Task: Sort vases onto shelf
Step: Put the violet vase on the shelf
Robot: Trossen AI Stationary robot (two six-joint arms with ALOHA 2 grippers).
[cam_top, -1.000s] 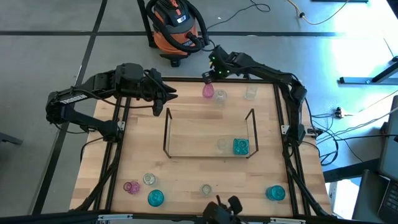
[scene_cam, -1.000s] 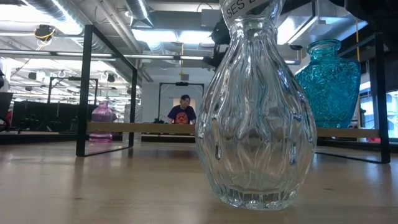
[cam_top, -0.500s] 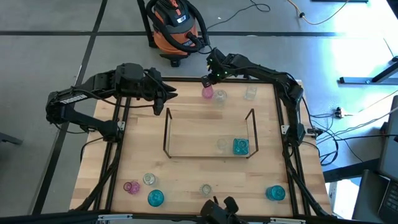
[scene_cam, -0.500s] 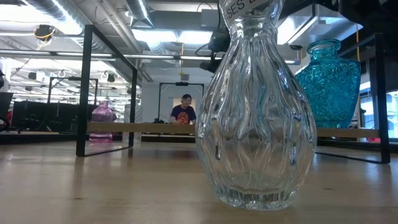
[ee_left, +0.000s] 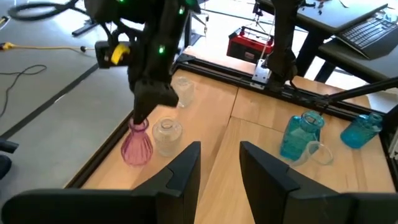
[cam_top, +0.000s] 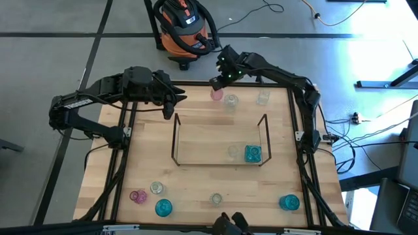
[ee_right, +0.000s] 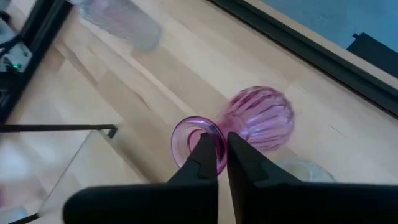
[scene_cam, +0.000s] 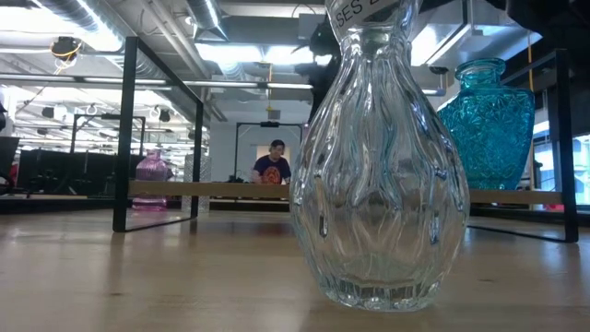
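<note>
We see the right gripper point(cam_top: 215, 85) at the far edge of the pale wooden table point(cam_top: 196, 179), its two dark fingers point(ee_right: 205, 163) pinched on the flared rim of a ribbed pink glass vase point(ee_right: 255, 118); the bulbous, fluted body hangs tilted beneath the grip, and it looks lifted clear of the wood, though the wrist view is blurred enough that we cannot be sure. Just beside it stands a clear vase point(cam_top: 231, 100), with another clear one point(cam_top: 263, 98) farther along the same edge. The shelf point(cam_top: 220, 140), a thin dark wire rack with upright ends and a pale wooden base, sits at mid-table and holds a faceted teal vase point(cam_top: 253, 154) and a small clear vase point(cam_top: 233, 152) side by side near its right end. Along the near edge we count a small pink vase point(cam_top: 138, 196), a clear vase point(cam_top: 157, 188), a teal vase point(cam_top: 163, 207), a further clear vase point(cam_top: 216, 198) and a teal one point(cam_top: 289, 202) toward the right corner. In the low view, a tall clear vase point(scene_cam: 378, 175) with wavy vertical ribs fills the frame. The left gripper point(cam_top: 177, 99) hangs over the table's far left, its blunt dark fingers point(ee_left: 180, 177) standing apart and empty.
</note>
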